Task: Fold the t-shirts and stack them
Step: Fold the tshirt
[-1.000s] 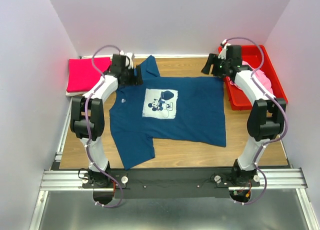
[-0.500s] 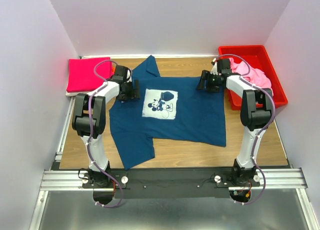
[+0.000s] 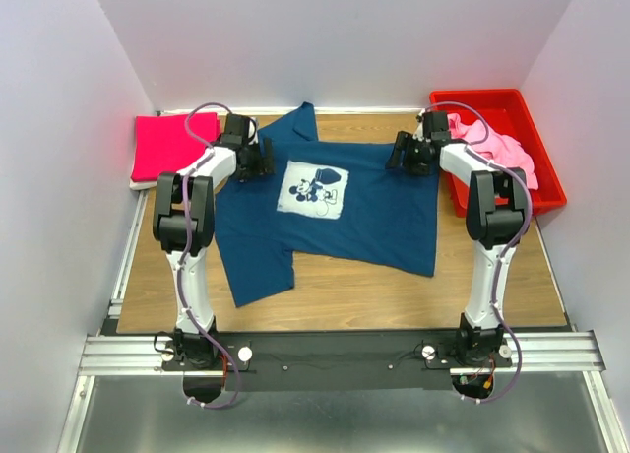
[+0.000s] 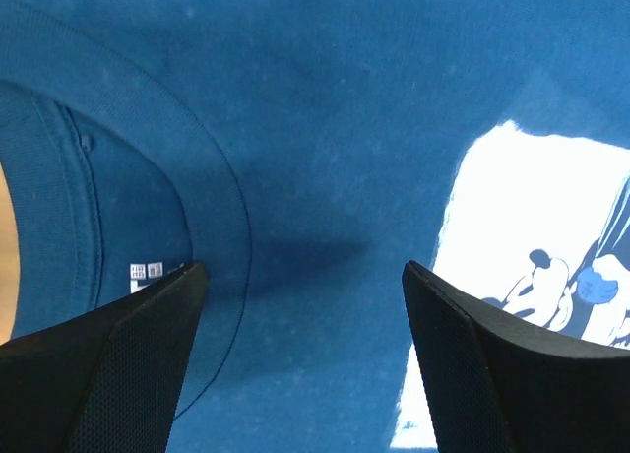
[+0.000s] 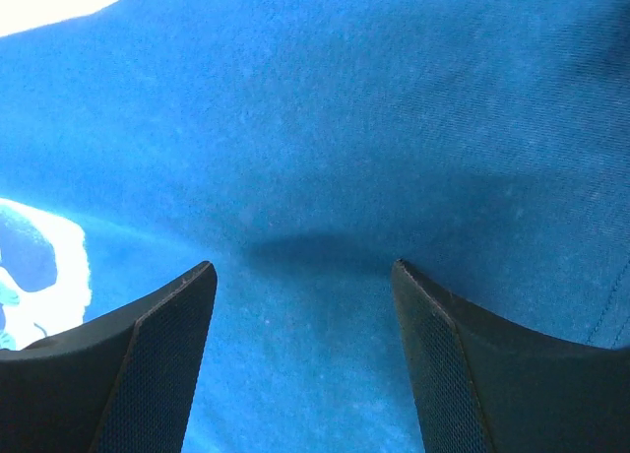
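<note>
If I close my left gripper (image 3: pixel 258 161) here, I may catch only the top layer beside the collar (image 4: pixel 212 207), or bunch both layers, and the fold would likely come out skewed. My right gripper (image 3: pixel 404 154) is over smooth cloth with no edge between its fingers, so it could slip and drag the navy tee (image 3: pixel 340 222) crooked across the table (image 3: pixel 345 295). Both pairs of fingers stand open, holding nothing. The tee lies spread print-up mid-table, directly beneath both grippers: the left hangs close above the cloth between collar and print (image 3: pixel 313 189), the right above plain fabric near the far edge. The magenta tee (image 3: pixel 162 146) lies far left; the pink tee (image 3: pixel 502 148) sits in the bin (image 3: pixel 551 177).
</note>
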